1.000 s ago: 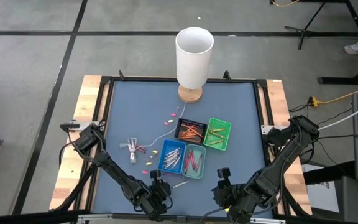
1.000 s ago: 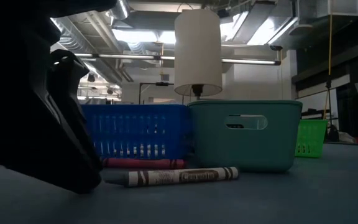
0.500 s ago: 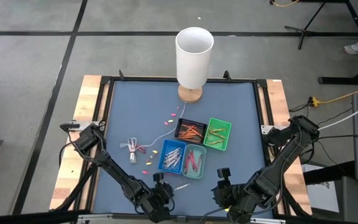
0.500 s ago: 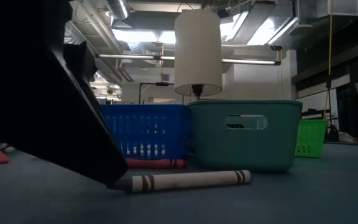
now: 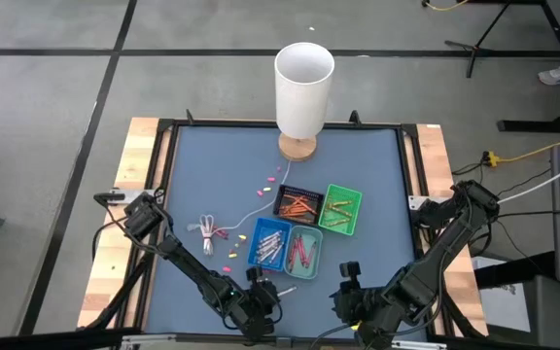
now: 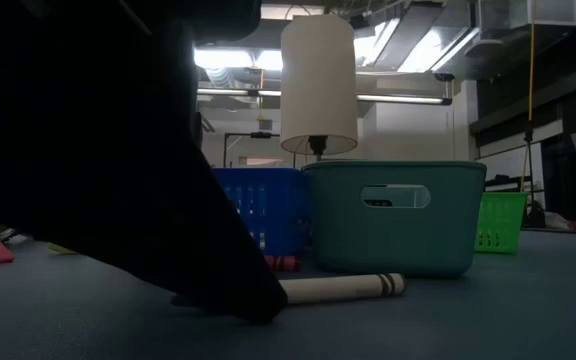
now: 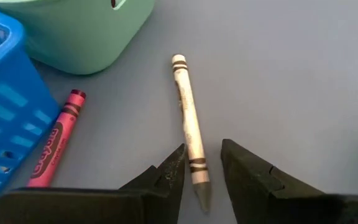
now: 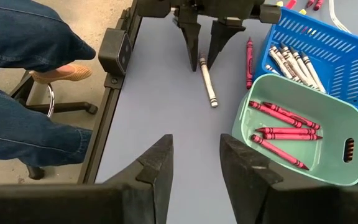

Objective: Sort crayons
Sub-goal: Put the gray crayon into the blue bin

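**Left gripper straddles a pale crayon at the near edge of the table**

Low in the frame of the high view, we see the left gripper down at the table's near edge, just below the teal tray. Its fingers stand apart, one on each side of the tip of a pale grey crayon that lies flat on the table; we see a gap between fingers and crayon, so nothing is held. Just beside it, lower left in the left wrist view, a pink crayon lies against the blue tray.

To the right, at the bottom of the high view, the right gripper waits with its fingers spread and empty.

Further up, we find red crayons in the teal tray and pale ones in the blue tray. Beyond those, the black tray holds orange sticks and the green tray sits at its right. Loose crayons lie scattered left of the trays, near a white cord. At the top of the table stands a white lamp.

In the upper left of the right wrist view, a person's legs in jeans show beside the table.
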Motion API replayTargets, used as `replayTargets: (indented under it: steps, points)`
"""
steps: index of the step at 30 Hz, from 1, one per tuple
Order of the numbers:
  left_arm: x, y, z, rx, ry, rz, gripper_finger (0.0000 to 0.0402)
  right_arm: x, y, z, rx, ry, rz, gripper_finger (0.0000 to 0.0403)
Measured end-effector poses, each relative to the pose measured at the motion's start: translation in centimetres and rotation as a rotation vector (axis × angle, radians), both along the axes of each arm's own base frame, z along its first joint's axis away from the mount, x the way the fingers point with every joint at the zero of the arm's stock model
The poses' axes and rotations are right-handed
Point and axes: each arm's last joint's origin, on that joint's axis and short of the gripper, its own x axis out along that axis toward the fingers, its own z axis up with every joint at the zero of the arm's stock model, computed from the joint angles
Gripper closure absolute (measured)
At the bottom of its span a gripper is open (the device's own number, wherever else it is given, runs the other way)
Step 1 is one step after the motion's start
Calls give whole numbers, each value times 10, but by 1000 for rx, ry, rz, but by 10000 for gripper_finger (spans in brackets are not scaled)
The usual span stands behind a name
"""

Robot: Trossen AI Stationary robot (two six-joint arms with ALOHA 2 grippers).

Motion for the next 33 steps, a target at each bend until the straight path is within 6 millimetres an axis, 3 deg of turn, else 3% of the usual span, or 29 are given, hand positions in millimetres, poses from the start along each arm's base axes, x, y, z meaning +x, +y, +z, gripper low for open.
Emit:
replayTargets:
  steps: [8,19,28,33]
  points:
    - [1,1,-2,3,6,6,314,0,0,0,0,-1,0,274]
    - [1,1,-3,5,8,5,394,0,0,0,0,-1,-1,274]
    - [1,1,3,-21,11,-8,391,0,0,0,-19,0,20,274]
    - [-1,2,20,-45,-10,-14,391,-1,-1,0,-26,3,24,274]
